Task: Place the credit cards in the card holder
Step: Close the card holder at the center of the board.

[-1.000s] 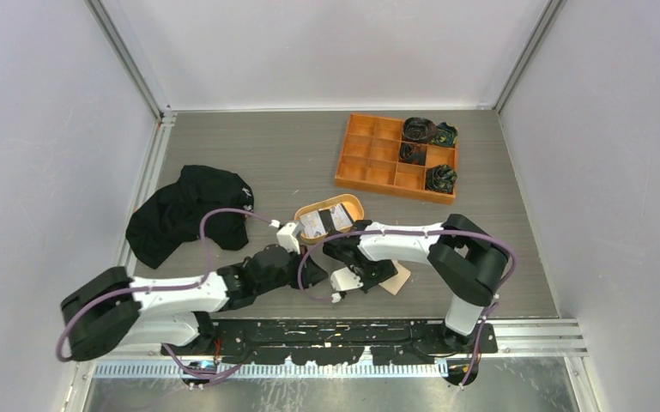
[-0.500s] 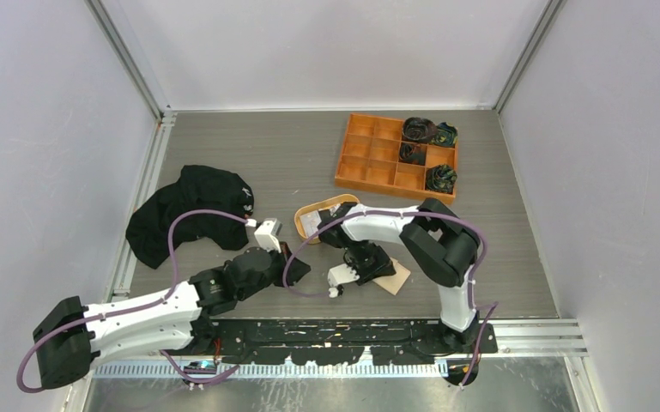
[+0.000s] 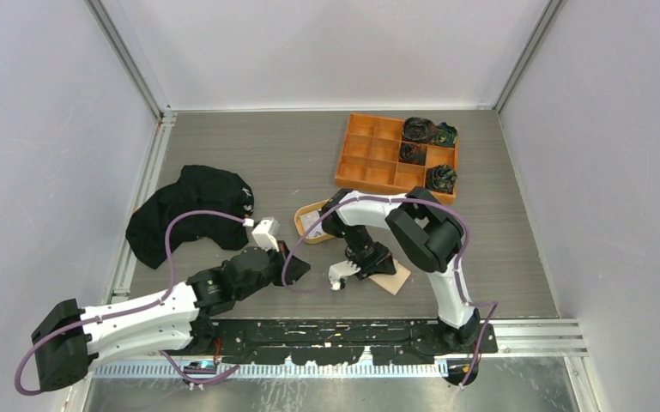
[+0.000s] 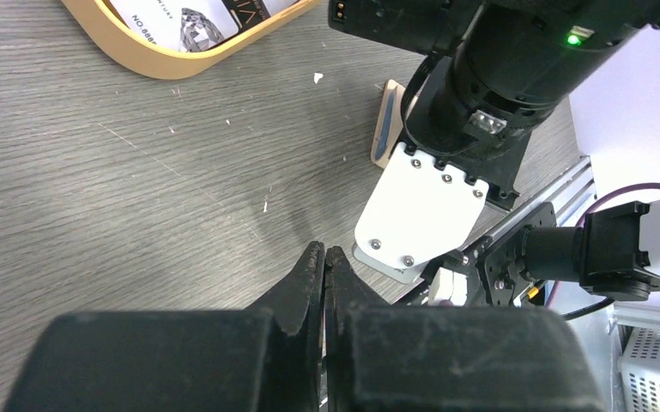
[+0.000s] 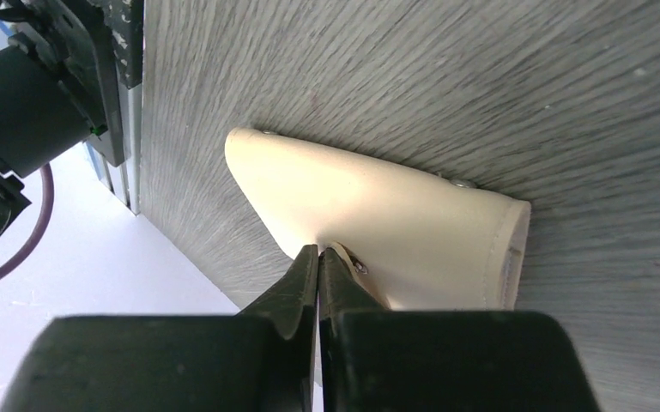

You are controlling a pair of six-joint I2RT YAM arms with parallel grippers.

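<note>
Perhaps right arm [image 3: 369,202] atop card holder [image 5: 395,219]

Three views, one grey wood-grain tabletop [image 3: 249,163]!
Top camera sat high behind the arm bases, looking down on everything. Left wrist lens skimmed low, facing the oval orange-tan tray [image 4: 172,70] and beige-pink folding leather-like card holder [image 4: 377,142]; right wrist lens hovered tight above that holder [image 5: 412,223], shared by all three.
</note>
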